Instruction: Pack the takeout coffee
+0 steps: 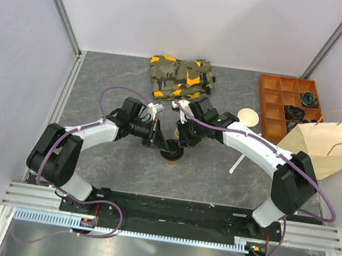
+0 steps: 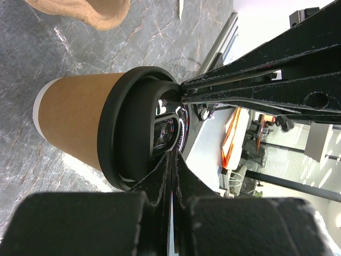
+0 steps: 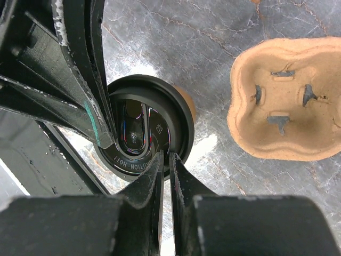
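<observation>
- Takeout coffee [image 1: 172, 153] standing upright on the tabletop [image 1: 214, 182] near centre, just ahead of both arm bases, black lid [image 3: 178, 125] seated on top.
- Left claw [image 2: 171, 160] reaching in from 9 o'clock of the cup, fingers fully closed together, tips resting on the lid rim; holding nothing, likely pressing or steadying.
- Right claw [image 3: 166, 157] coming in from 3 o'clock, jaws narrowed to a thin slit, tips sitting at the lid's edge; cannot tell whether actually pinching the rim or only touching it.
- Meeting on opposite sides of the lid, probably bracing the cup so it is not tipping while one side gets a grip.
- Pulp cup carrier [image 3: 287, 101] lying just beside the cup, at 3 o'clock in the right wrist view, both wells empty, apart from the cup.
- Paper bag [image 1: 330, 150] lying at 3 o'clock of the tabletop edge, well apart from the cup; likely the packing target, mouth direction unclear.
- Lidless cup [image 1: 247, 117] standing at 2 o'clock of the coffee, not touched.
- Packing not yet done: cup neither in carrier nor in bag.
- Risk, judging by the hold: rim-only contact popping the lid or tilting the cup.
</observation>
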### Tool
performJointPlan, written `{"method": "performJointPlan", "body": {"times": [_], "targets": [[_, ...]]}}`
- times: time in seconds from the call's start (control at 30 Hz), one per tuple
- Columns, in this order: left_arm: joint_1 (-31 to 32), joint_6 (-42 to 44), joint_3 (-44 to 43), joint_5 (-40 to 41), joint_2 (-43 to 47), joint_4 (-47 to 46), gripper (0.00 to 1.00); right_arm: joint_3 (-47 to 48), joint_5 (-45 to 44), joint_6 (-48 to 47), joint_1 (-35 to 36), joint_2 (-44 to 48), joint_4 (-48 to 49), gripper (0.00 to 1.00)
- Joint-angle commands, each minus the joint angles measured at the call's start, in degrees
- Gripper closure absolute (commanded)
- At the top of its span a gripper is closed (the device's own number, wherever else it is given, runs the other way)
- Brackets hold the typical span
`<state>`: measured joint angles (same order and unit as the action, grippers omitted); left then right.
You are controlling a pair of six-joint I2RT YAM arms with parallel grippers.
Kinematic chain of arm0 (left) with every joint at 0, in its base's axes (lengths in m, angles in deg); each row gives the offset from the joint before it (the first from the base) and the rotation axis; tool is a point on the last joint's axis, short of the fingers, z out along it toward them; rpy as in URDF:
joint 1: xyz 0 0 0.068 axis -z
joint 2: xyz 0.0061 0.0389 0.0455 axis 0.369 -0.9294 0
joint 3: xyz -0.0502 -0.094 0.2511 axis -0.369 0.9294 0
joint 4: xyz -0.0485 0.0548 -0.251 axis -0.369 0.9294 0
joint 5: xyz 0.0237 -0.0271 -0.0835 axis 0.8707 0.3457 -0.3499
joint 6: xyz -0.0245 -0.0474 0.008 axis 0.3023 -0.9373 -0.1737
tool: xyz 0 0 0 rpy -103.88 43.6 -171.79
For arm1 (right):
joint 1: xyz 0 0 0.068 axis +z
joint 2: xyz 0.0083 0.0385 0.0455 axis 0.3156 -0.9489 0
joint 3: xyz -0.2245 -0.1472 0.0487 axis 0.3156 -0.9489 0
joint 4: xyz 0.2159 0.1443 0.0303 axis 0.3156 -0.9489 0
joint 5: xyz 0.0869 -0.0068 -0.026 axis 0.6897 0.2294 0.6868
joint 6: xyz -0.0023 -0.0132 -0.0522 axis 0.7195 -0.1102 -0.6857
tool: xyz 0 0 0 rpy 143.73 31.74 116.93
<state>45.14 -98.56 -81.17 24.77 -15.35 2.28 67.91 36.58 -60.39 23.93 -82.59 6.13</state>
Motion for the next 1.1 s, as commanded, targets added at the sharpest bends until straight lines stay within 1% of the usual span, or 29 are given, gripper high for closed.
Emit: {"method": "performJointPlan", "body": {"times": [0.0,0.23,0.37,0.67,0.73,0.87,1.07], "targets": [[0.0,5.8,0.7,11.9,-3.2,3.8,0.98,-2.6,1.0,-1.1,1.1,-3.7,-1.2,0.85],[0.0,5.7,0.4,12.4,-3.0,4.0,0.98,3.4,2.3,-1.2,0.9,3.3,-3.1,0.81],[0.0,5.8,0.4,12.4,-3.0,4.0,0.98,4.6,3.8,0.7,1.0,4.7,-4.6,0.8],[0.0,5.9,0.5,12.8,-2.9,4.0,0.98,2.6,1.7,-0.1,3.2,4.0,-4.3,0.8],[0.0,5.8,0.5,12.9,-2.9,3.9,0.98,1.3,1.2,0.0,3.9,2.9,-3.3,0.8],[0.0,5.8,0.5,12.7,-3.2,4.0,0.98,-4.5,-0.2,-1.0,4.3,0.3,-0.7,0.8],[0.0,5.9,0.2,12.8,-3.8,4.3,0.98,-7.4,-0.9,-2.2,4.5,-1.3,-0.6,0.81]]}}
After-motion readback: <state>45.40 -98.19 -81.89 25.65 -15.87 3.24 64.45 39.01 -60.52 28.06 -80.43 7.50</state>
